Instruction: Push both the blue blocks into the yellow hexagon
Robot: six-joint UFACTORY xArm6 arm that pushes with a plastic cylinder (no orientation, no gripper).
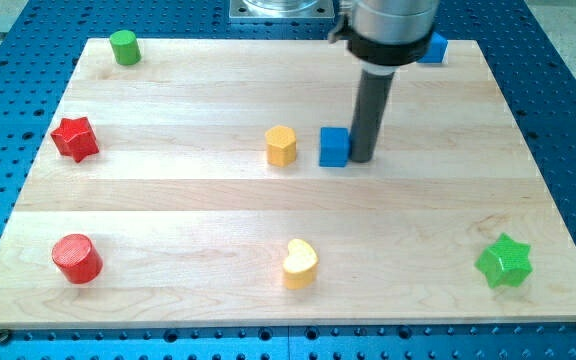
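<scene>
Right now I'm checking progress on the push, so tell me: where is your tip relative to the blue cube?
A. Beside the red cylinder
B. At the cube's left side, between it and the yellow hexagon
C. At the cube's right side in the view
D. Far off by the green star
C: my tip stands right against the blue cube on the view's right side, with the yellow hexagon apart on the cube's left.

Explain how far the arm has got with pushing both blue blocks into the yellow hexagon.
Done: nothing; neither block touches the yellow hexagon. In hand: my tip is against the blue cube on the view's right side, a small gap from the hexagon. Left: the other blue block, at the view's top behind the arm.
</scene>
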